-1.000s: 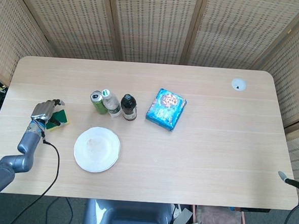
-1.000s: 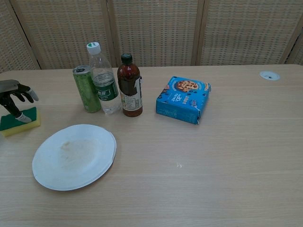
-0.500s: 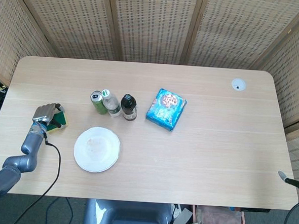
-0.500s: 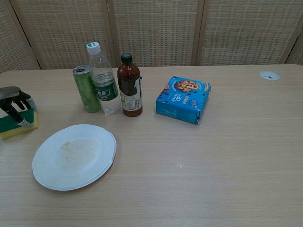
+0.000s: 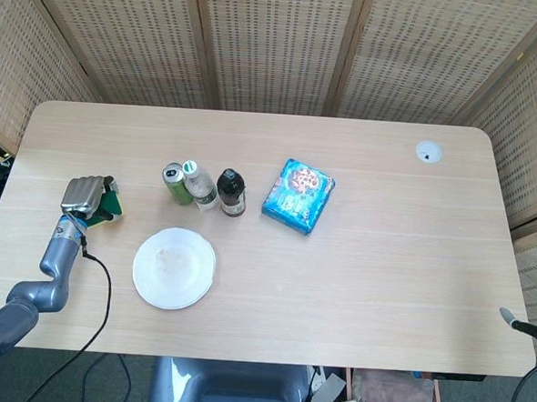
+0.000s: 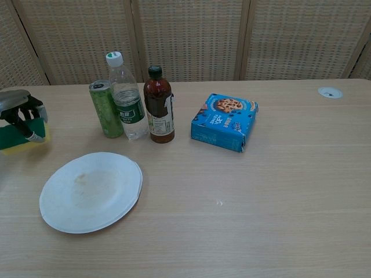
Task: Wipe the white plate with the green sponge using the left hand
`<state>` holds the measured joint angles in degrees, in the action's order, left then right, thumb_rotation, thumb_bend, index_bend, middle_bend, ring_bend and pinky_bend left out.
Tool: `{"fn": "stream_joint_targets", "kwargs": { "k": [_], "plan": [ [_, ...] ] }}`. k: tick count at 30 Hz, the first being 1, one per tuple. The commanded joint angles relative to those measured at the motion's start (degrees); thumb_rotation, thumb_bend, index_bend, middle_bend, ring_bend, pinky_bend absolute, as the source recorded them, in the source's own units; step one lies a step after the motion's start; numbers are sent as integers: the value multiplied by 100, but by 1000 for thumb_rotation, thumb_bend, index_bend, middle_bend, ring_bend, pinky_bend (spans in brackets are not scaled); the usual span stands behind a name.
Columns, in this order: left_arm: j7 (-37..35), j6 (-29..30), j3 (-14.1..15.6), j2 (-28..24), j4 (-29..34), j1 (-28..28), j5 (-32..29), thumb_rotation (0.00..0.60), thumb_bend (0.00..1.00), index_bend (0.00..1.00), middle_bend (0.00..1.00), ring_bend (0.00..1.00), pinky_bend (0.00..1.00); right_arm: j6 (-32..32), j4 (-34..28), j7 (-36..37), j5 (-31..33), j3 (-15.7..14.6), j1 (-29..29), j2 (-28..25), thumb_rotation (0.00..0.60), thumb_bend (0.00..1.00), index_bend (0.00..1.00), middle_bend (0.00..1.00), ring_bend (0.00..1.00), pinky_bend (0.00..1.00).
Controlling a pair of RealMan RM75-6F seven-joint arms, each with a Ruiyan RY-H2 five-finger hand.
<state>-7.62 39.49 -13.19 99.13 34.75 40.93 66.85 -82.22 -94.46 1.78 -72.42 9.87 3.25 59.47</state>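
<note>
The white plate (image 5: 174, 268) (image 6: 91, 191) lies near the table's front left, with faint brownish smears on it. Left of it and a little farther back, my left hand (image 5: 84, 196) (image 6: 19, 104) curls its fingers over the green and yellow sponge (image 5: 111, 204) (image 6: 17, 138) and grips it from above. The sponge looks slightly raised off the table. Only a small part of my right hand (image 5: 517, 319) shows at the right edge, off the table, and its fingers cannot be read.
Behind the plate stand a green can (image 5: 173, 182) (image 6: 105, 109), a clear water bottle (image 5: 199, 184) (image 6: 125, 101) and a dark sauce bottle (image 5: 232, 192) (image 6: 159, 106). A blue cookie box (image 5: 298, 195) (image 6: 225, 121) lies right of them. A cable grommet (image 5: 427, 152) sits at the far right corner.
My left hand came down onto the sponge and closed its fingers on it. Hand and sponge have since shifted slightly back and up.
</note>
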Motion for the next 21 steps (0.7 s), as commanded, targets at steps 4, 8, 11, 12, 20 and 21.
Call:
{"fn": "stream_joint_targets", "kwargs": {
  "k": [4,8,11,12,20,21],
  "plan": [
    [-927,1381,821,-1571,2600,-147,1914,600,105,594,480,396,455,-18,-23,70,-4,5,-25,-41,600,0,0,0,0,0],
    [-1355,1620,1314,-1860,3278,26,2829,600,110,594,475,396,455,-16,-32,128,-17,7,-31,-65,600,0,0,0,0,0],
    [-1702,1909,1423,-1640,3260,63,3098,600,110,594,475,396,455,-17,-31,172,4,14,-46,-89,600,0,0,0,0,0],
    [-1824,1992,1443,-1524,3163,67,3146,600,111,594,475,396,455,-22,-32,188,10,17,-53,-96,600,0,0,0,0,0],
    [-3106,2171,1596,-445,1709,-116,2965,600,111,594,475,396,455,-122,8,296,-64,6,-114,-118,600,0,0,0,0,0],
    [-3289,2109,1572,-367,1603,-123,2878,600,111,594,475,396,455,-122,12,296,-61,4,-117,-119,600,0,0,0,0,0]
  ]
}}
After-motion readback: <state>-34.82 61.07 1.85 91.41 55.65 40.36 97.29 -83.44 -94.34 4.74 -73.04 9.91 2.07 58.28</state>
